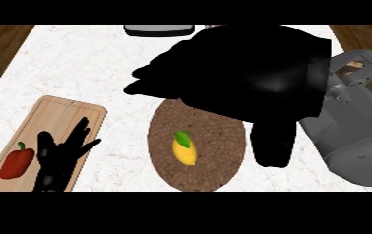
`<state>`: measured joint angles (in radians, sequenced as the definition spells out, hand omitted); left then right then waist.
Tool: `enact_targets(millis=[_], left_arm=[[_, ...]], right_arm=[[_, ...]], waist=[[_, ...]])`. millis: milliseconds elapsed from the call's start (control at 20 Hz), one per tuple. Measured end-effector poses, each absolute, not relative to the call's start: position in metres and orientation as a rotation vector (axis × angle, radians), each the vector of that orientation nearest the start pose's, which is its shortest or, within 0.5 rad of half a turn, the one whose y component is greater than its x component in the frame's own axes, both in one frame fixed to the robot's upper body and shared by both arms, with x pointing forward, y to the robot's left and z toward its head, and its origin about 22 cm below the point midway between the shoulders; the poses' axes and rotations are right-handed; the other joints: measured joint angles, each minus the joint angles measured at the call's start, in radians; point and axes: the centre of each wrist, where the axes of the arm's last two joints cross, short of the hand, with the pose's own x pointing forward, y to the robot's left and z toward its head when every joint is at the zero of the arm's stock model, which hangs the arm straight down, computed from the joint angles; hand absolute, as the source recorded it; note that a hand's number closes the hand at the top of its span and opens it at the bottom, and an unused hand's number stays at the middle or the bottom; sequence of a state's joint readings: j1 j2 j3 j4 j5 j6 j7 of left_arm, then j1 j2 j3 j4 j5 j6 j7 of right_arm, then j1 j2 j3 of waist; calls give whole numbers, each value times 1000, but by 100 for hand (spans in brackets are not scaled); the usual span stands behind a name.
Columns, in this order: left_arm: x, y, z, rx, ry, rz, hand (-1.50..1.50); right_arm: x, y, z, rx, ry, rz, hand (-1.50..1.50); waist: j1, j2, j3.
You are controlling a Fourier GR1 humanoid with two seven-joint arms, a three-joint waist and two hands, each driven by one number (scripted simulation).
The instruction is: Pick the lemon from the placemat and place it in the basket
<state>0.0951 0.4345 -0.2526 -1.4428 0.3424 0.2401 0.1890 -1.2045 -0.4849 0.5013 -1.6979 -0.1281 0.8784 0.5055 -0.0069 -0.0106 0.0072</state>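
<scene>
The light is bright and even over the white marbled counter (94, 61), with no glare. The large black right hand (247, 75), very near the camera from twelve to three o'clock, shows almost no detail, only one dim grey sheen. The yellow lemon (185, 150) on the brown woven placemat (218, 139) casts hardly any shadow.

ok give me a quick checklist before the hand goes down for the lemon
1. Lemon on placemat: ok.
2. Lemon free, nothing touching it: ok.
3. Right hand open above the placemat's far edge: ok.
4. Right hand centred over lemon: not ok, lemon lies nearer than the fingers.
5. Left hand resting open over the board, out of the way: ok.
6. Basket in view: cannot tell.
</scene>
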Motion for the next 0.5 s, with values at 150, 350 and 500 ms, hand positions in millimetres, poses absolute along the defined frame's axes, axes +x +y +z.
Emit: enact_targets(millis=[150, 350, 500], left_arm=[[208, 297, -33, 158, -1093, -26, 0], [206, 297, -35, 148, -1112, -28, 0], [207, 298, -34, 137, -1115, -33, 0]], right_arm=[[282, -81, 326, -188, -1497, 2127, -150], [283, -84, 316, -165, -1478, 2130, -150], [284, -82, 303, -141, -1468, 2117, -150]], waist=[[4, 2, 1], [7, 3, 0], [9, 4, 0]])
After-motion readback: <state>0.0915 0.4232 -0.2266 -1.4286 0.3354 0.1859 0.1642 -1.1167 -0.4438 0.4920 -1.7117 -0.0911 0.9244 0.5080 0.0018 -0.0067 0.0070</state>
